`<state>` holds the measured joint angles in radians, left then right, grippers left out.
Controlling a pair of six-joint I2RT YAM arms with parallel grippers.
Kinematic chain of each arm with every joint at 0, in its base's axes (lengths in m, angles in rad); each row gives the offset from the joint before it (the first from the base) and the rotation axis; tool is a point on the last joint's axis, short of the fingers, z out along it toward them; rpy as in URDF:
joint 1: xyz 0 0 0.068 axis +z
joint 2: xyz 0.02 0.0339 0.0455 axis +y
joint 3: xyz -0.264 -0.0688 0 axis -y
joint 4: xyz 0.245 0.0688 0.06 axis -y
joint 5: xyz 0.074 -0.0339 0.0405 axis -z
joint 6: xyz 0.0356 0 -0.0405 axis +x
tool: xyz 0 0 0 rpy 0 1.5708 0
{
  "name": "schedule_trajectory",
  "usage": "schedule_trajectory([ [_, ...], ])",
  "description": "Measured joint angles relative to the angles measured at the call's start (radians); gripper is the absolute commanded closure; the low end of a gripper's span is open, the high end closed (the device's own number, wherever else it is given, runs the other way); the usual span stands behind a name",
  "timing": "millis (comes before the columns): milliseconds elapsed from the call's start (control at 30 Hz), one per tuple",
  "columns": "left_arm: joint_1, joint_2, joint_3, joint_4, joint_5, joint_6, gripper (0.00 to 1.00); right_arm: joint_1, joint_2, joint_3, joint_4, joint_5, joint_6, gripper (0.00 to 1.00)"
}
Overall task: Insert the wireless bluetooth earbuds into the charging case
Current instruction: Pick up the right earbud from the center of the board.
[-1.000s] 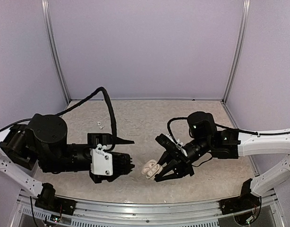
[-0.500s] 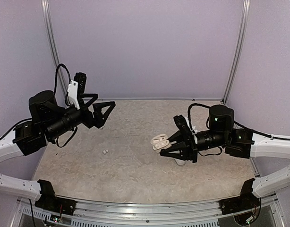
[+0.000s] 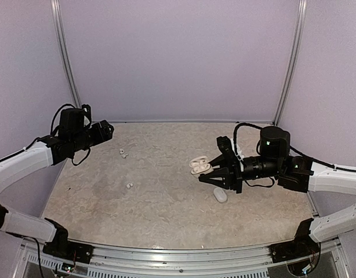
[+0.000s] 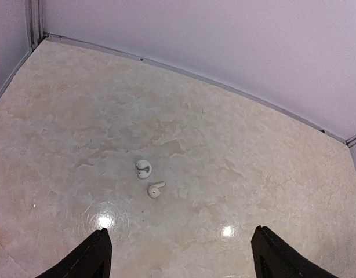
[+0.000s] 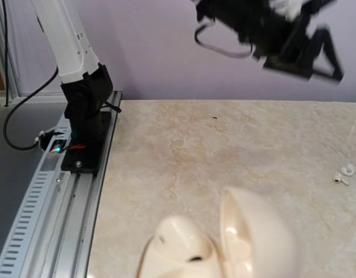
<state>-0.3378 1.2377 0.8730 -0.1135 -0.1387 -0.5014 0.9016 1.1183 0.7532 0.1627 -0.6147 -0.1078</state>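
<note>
left wrist is showing the earbuds (image 4: 155,189) lying on the counter (image 4: 253,145) ahead of the wide-spread left end effector (image 4: 181,231); tiny, slippery, likely needing a mid-body pinch. right end effector (image 3: 203,175) is clamping the open charging case (image 3: 196,167).

No text, label, brand, number or sign can be read in any view. The small white plastic clamshell charging case (image 5: 224,243) shows only a plain shell with a dark spot, and the beige marbled counter (image 4: 253,174) bears nothing legible.
</note>
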Motion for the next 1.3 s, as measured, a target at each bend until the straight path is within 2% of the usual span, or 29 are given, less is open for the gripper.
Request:
schedule_trajectory([
  [233,0.016,0.164,-0.055,0.039,0.044,-0.012,0.39,0.0,0.0,-0.005,0.0,0.002,0.0,1.0],
  [433,0.016,0.29,-0.06,0.129,0.056,-0.013,0.49,0.0,0.0,-0.006,0.0,0.002,0.0,1.0],
  [667,0.017,0.451,-0.027,0.181,0.069,-0.015,0.52,0.0,0.0,-0.006,0.0,0.002,0.0,1.0],
  [967,0.016,0.611,0.122,0.217,0.072,-0.009,0.59,0.0,0.0,-0.006,0.0,0.002,0.0,1.0],
  [1300,-0.01,0.694,0.199,0.184,-0.003,0.012,0.62,0.0,0.0,-0.006,-0.001,0.002,0.0,1.0],
])
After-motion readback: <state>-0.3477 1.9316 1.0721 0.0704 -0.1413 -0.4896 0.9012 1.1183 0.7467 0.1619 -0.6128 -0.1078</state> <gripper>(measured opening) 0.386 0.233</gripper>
